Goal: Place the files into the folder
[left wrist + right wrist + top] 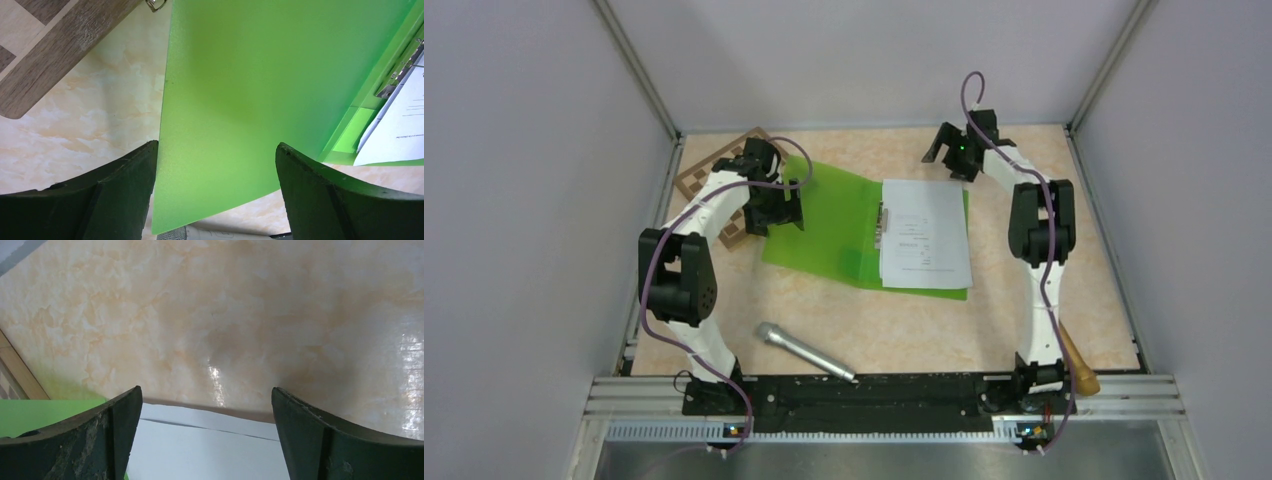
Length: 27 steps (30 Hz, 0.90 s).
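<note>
On the marbled table (1024,300) the green folder (824,235) lies open at centre, the files (924,235) on its right half. The left gripper (216,146) hangs over its left cover, the right gripper (206,390) past the files' far edge; both jaws wide, empty.

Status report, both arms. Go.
Left gripper open above folder cover; right gripper open, empty. Files lie on folder, right half. Cover bare, unobstructed.

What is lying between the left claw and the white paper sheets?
The folder's open green cover and its metal clip, seen in the top view.
</note>
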Tool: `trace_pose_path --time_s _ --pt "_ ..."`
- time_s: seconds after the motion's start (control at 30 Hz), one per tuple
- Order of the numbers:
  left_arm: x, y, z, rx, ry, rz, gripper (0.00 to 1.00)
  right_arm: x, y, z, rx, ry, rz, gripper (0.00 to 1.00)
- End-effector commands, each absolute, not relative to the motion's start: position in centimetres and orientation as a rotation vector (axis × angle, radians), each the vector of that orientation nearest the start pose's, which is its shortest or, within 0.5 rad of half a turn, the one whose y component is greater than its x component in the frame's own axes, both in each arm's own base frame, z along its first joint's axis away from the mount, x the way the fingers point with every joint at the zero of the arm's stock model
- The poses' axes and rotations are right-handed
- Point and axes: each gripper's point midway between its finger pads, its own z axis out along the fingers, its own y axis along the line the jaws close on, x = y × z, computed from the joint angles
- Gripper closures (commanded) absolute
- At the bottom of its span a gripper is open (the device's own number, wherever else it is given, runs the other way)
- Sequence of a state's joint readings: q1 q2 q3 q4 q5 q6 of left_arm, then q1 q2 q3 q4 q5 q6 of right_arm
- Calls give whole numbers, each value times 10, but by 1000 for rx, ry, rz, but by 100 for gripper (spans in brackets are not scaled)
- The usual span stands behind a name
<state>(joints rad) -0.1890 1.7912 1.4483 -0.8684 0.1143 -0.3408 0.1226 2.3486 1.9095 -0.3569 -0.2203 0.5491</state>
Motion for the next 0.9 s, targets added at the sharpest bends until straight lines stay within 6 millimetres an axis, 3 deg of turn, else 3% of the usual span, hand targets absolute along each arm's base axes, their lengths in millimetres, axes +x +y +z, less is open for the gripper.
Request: trace_pose_path --time_s 0.0,0.27,0.57,0.87 --pt "366 -103 114 -163 2766 -284 10 563 142 55 362 2419 590 2" --pt "365 -104 112 -166 2770 -290 10 539 144 61 350 2410 603 2" --pt "361 -105 112 -167 2766 -300 10 535 149 83 340 2376 635 2" --pt "360 -104 115 -169 2756 -302 10 554 142 171 359 2178 605 1"
